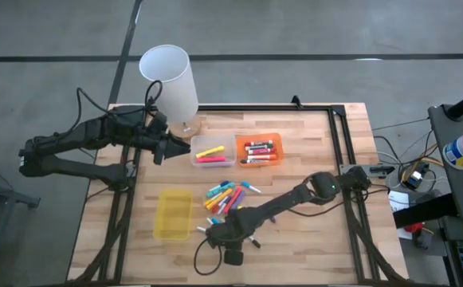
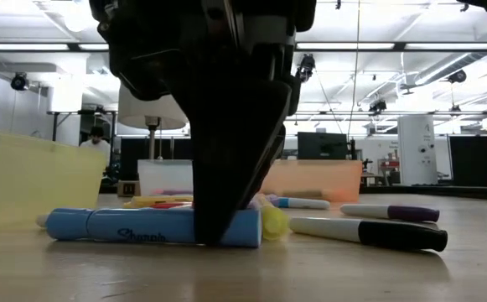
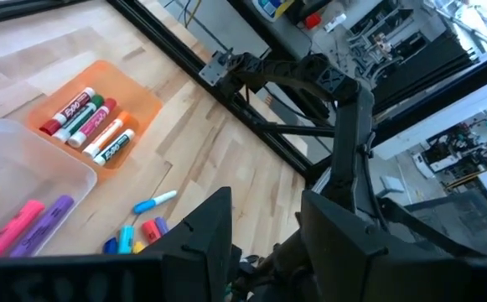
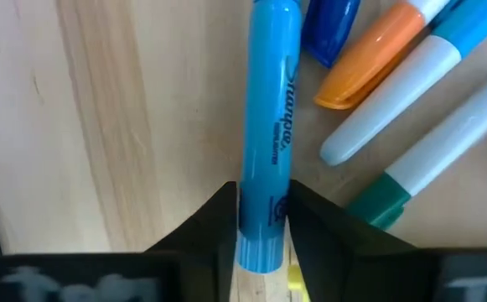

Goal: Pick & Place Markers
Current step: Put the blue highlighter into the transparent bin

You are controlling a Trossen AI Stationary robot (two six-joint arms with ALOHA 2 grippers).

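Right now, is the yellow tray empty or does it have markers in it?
Empty. From above, the yellow tray shows only its bare floor, while the clear tray and orange tray both hold markers.

- In the low view, the middle of the blue marker [image 2: 147,226] is covered by the dark right pincer [image 2: 214,239], whose upper part is cut off by the top edge.
- In the right wrist view, the blue marker's [image 4: 266,134] tip is cut off by the picture's edge.
- From above, the right pincer's [image 1: 219,233] fingertips are too small to be made out.
- The labels on the markers in the orange tray [image 1: 277,140] cannot be read from above.
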